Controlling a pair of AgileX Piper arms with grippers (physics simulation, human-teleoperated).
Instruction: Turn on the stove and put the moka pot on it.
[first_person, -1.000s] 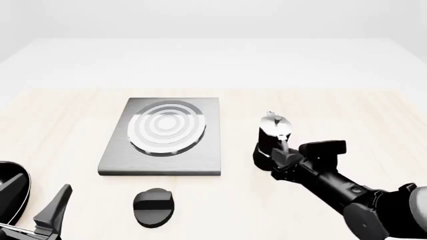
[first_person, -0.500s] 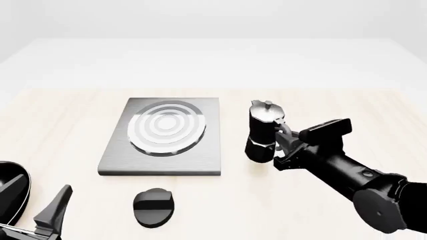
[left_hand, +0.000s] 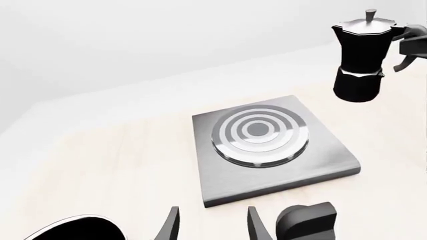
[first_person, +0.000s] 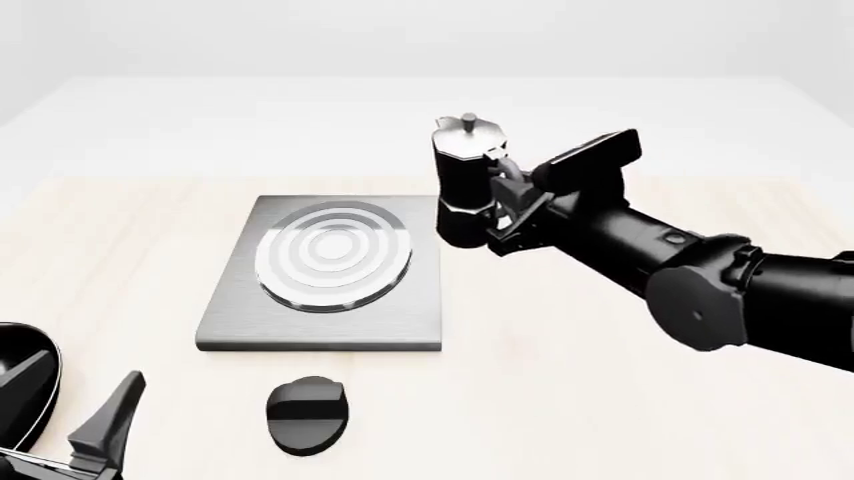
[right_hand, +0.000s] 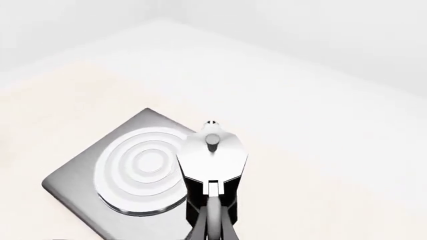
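**Pot aloft beside the stove**

Above the counter (first_person: 641, 390), just off the stove's (first_person: 230, 318) right edge, the right gripper (first_person: 505, 205) carries the pot (first_person: 465, 185) upright, jaws shut on its handle. A slip or tilt in that narrow handle grip could drop it short of the silver rings (first_person: 334, 255). The ridged black oval knob (first_person: 307, 412) sits untouched near the left gripper (left_hand: 212, 229), whose jaws are parted and empty. The pot is black and faceted with a silver lid; the stove is a flat brushed grey slab.

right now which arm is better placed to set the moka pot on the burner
Right. Its gripper holds the moka pot aloft beside the stove; the left gripper sits low near the knob.
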